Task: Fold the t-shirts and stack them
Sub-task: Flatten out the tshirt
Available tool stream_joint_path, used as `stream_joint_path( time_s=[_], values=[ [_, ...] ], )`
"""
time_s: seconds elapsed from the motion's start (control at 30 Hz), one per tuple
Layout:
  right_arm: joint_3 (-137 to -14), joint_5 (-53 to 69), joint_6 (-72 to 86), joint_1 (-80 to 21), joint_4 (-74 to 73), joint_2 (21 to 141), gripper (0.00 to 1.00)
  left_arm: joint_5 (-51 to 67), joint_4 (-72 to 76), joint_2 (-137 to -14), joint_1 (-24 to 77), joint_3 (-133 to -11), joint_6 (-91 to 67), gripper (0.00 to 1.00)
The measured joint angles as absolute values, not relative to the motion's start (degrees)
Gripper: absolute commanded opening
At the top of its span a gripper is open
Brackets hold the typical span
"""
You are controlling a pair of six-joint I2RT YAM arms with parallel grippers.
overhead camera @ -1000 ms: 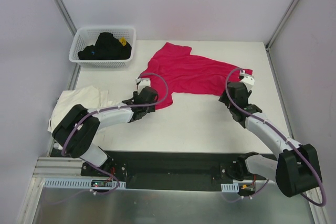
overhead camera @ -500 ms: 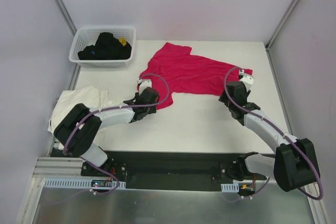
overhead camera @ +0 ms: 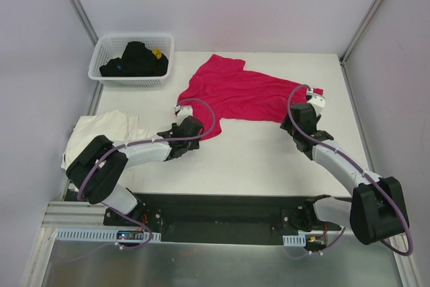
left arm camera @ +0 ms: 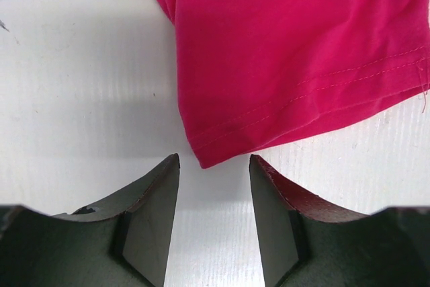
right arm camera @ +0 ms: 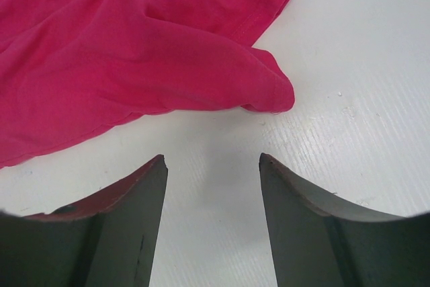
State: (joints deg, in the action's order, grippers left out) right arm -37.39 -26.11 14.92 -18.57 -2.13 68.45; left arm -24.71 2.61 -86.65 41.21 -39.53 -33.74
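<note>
White table (overhead camera: 255, 156) carries the red shirt (overhead camera: 245, 95), spread out and unfolded, between the left gripper (overhead camera: 193, 129) and the right gripper (overhead camera: 304, 109). The cream shirt (overhead camera: 101, 131) lies crumpled well to the left of the left gripper, beside its arm.

Left wrist view: jaws stand partly apart and empty, with the red shirt's hem corner just ahead of the tips.

Right wrist view: jaws stand wide and empty, with a sleeve fold just ahead.

Judged progress: no fold is made. Folding both shirts and stacking them are left.

Top view high from the near side, over the whole desk (overhead camera: 255, 159), wrist views close, looking past their fingers (left arm camera: 148, 220), sharing the magenta shirt (overhead camera: 245, 95).
</note>
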Motion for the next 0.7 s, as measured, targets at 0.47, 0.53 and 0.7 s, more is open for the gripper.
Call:
stream_joint_path(
  time_s=[0.47, 0.53, 0.7],
  values=[
    [-37.39, -25.85, 14.96, -17.67, -2.11, 68.64, 0.55, -24.97, 2.31, -89.32, 41.23, -41.23, -34.04, 0.42],
    [-37.39, -25.71, 14.94, -17.56, -2.11, 68.66, 0.53, -25.06, 2.28, -89.89, 41.23, -41.76, -34.02, 0.4],
    [-37.39, -25.45, 14.94, -17.1, -1.89, 69.84, 0.48, -25.21, 2.28, -91.07, 41.23, -42.89, -33.87, 0.19]
  ],
)
